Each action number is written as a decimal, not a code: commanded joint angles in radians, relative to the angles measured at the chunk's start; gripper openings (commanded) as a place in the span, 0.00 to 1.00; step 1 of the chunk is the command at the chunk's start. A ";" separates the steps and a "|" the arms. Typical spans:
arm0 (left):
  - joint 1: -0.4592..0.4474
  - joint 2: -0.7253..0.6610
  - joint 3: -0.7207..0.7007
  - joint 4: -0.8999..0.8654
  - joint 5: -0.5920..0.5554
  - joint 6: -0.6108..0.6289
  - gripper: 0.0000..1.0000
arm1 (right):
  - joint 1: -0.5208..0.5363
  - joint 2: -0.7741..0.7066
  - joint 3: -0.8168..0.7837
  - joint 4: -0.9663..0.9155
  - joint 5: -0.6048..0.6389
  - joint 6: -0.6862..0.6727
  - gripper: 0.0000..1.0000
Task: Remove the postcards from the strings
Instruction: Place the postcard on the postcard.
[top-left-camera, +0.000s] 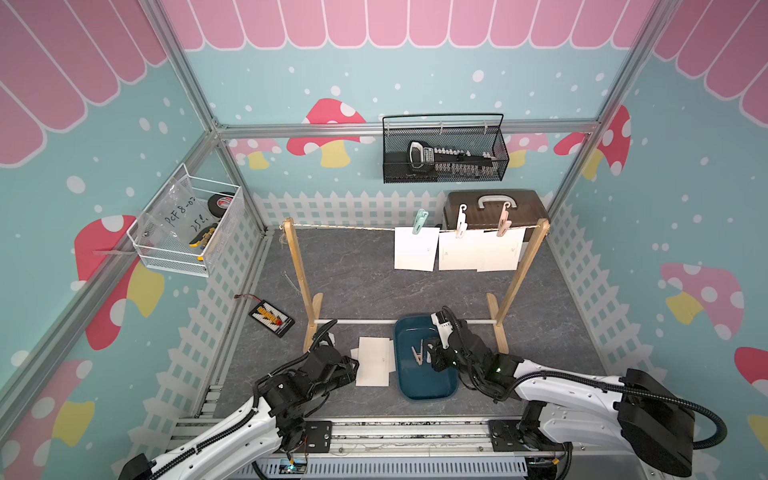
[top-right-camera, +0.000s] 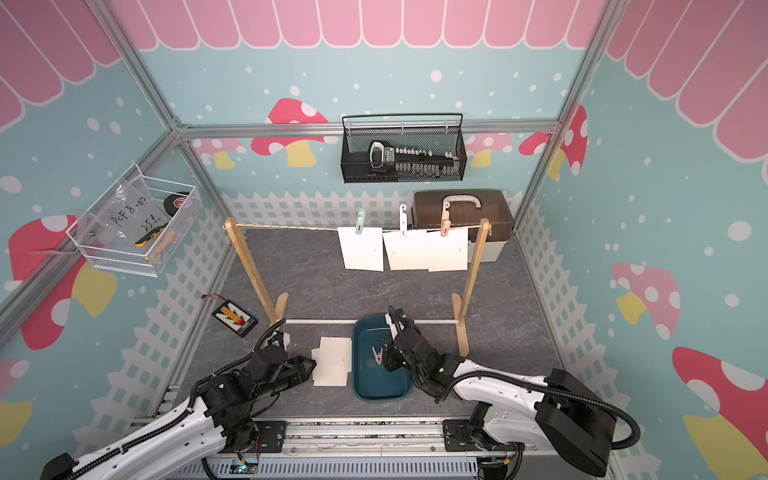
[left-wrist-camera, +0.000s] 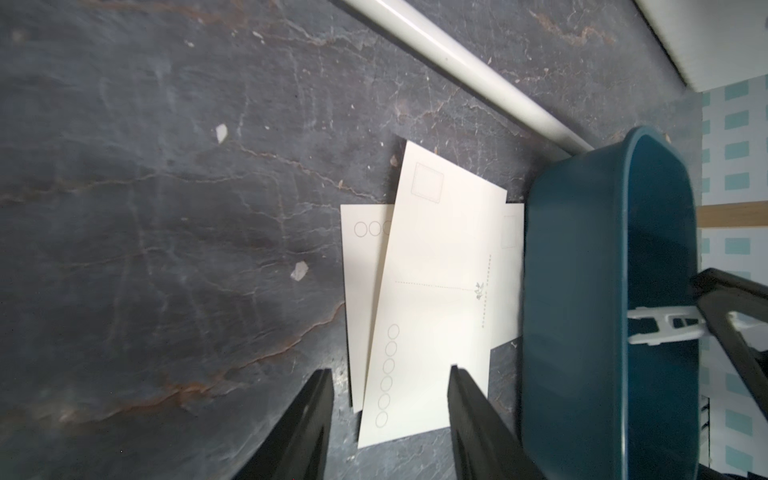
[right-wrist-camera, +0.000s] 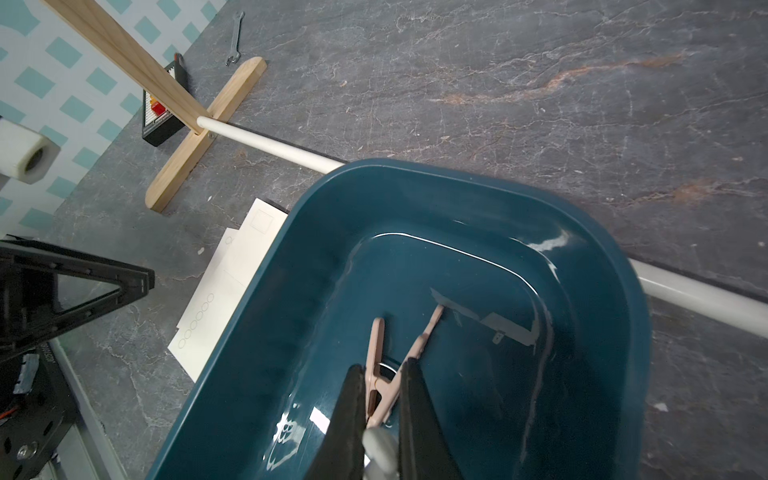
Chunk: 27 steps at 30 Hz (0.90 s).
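I find the three cream-white rectangular paper postcards (top-left-camera: 457, 253) pegged to the thin tan twine string (top-left-camera: 345, 227), up and beyond both arms toward its right end, nearer the right end effector (right-wrist-camera: 384, 365), which is clamped on a white plastic clothespin (left-wrist-camera: 660, 326); the left end effector (left-wrist-camera: 390, 370) has its jaws parted.

The lower card (left-wrist-camera: 359, 299) lies mostly under the top card (left-wrist-camera: 440, 257); the white peg (right-wrist-camera: 379, 451) in the right gripper (right-wrist-camera: 381, 372) is blurred and cut off.
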<state>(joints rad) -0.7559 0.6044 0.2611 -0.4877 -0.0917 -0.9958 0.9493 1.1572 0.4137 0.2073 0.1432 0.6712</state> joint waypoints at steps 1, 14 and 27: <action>-0.007 -0.007 0.058 0.004 -0.069 0.042 0.50 | 0.005 0.024 -0.025 0.039 0.030 0.023 0.09; -0.006 -0.027 0.164 0.113 -0.062 0.177 0.52 | 0.003 0.015 -0.014 0.003 0.017 0.024 0.50; -0.007 -0.060 0.281 0.387 -0.022 0.488 0.85 | 0.002 -0.385 0.363 -0.525 0.042 -0.297 0.57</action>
<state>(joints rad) -0.7563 0.5503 0.5194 -0.1982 -0.1375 -0.5983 0.9493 0.8124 0.6991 -0.1474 0.1482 0.4801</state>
